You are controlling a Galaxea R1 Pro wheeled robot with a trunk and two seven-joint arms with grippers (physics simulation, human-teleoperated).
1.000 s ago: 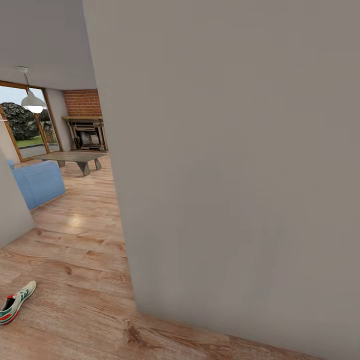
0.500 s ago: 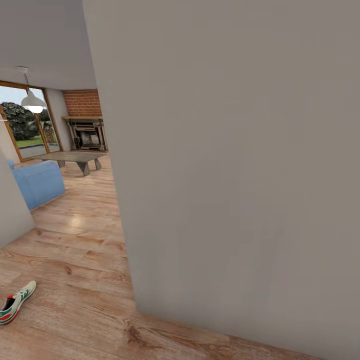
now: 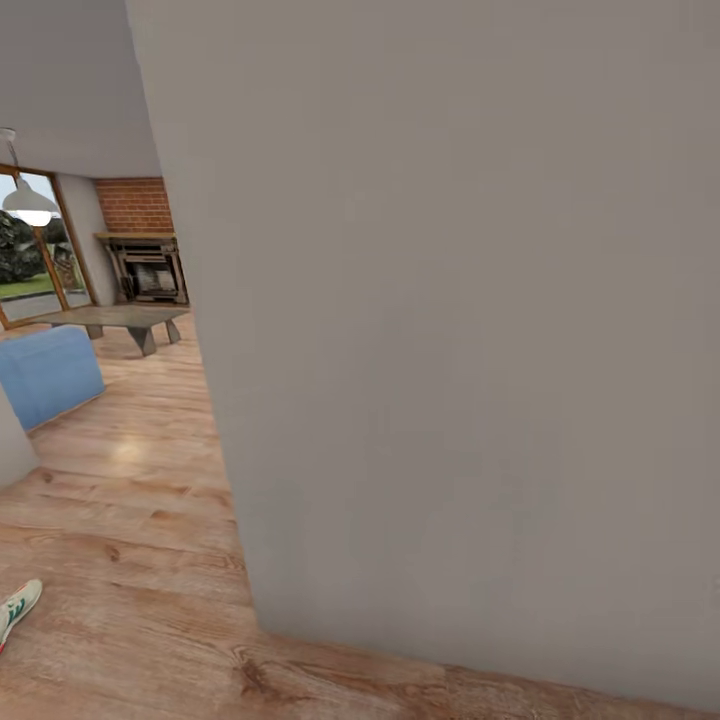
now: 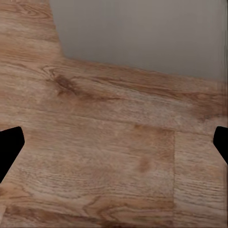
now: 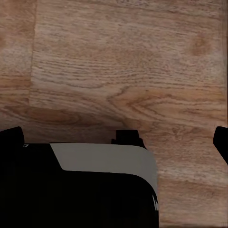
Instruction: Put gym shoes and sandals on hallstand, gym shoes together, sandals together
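At head view's lower-left edge: one gym shoe (image 3: 18,604) on corridor floor (image 3: 130,560), well apart from left gripper (image 4: 114,142) and right gripper (image 5: 118,142), both spread wide, empty.

We face a broad plain grey wall (image 3: 450,330) whose near corner meets a light brown wood-plank floor (image 3: 140,560) with visible grain. Past that corner we see a living room: a red brick wall (image 3: 133,204) above a dark fireplace (image 3: 148,270), a low grey coffee table (image 3: 118,320), a blue sofa (image 3: 45,372), a tall wood-framed window (image 3: 28,262) showing greenery, and a white pendant lamp (image 3: 28,200) glowing under a grey ceiling (image 3: 65,80).
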